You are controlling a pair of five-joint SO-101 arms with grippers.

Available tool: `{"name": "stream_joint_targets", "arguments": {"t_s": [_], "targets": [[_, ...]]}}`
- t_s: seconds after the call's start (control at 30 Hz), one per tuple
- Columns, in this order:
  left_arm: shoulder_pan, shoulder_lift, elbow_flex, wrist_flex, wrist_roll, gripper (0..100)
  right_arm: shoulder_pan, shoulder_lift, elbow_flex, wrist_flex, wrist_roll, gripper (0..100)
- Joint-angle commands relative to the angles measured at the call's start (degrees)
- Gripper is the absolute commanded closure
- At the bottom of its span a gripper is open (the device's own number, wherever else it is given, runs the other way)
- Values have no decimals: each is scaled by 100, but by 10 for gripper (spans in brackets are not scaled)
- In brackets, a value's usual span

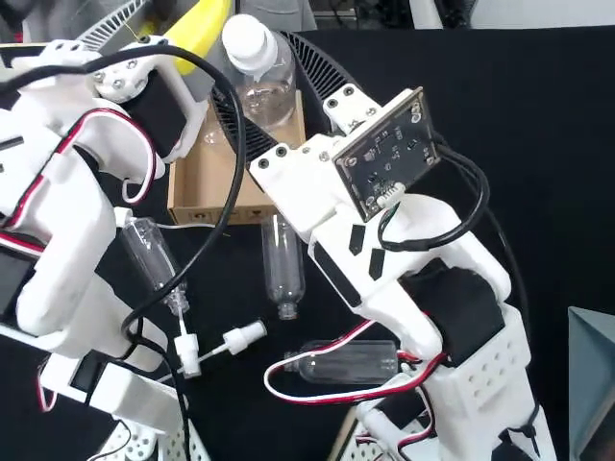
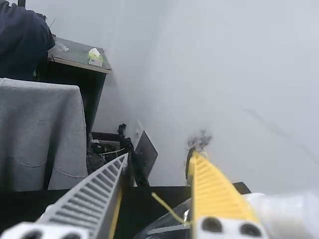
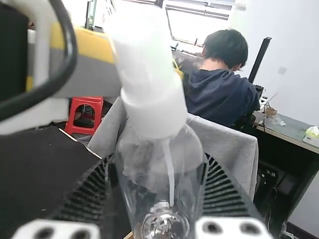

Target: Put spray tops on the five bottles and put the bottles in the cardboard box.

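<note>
Cardboard box (image 1: 207, 192) sits left of middle toward the worktop's (image 1: 548, 144) far edge. My right gripper (image 3: 159, 199) is clamped on a bottle (image 3: 159, 169) with a white top (image 3: 147, 89), held over the box's far side. My left gripper (image 2: 158, 159) stands beside that top, jaws apart, gripping nothing. Three uncapped bottles (image 1: 282, 261) lie between box and near edge, three loose spray tops (image 1: 240, 336) among them

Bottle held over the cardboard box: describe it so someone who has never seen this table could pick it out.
Find the cardboard box on the black table. Above it the right gripper holds a clear bottle. It alone is raised, with a white top; three other bottles lie flat on the table, and another is in the box.
</note>
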Motion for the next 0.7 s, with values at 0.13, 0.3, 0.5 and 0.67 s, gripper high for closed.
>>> {"name": "stream_joint_targets", "arguments": {"t_s": [0.13, 0.3, 0.5, 0.67], "targets": [[-286, 0, -198, 0, -35, 823, 114, 40, -22, -26, 88, 896], [-752, 0, -198, -44, -26, 823, 325, 40, -75, -53, 53, 896], [-857, 0, -198, -44, -18, 823, 334, 57, -22, -264, 53, 896], [-866, -9, -207, -18, -18, 823, 334, 92, 66, -334, 70, 896]]}}
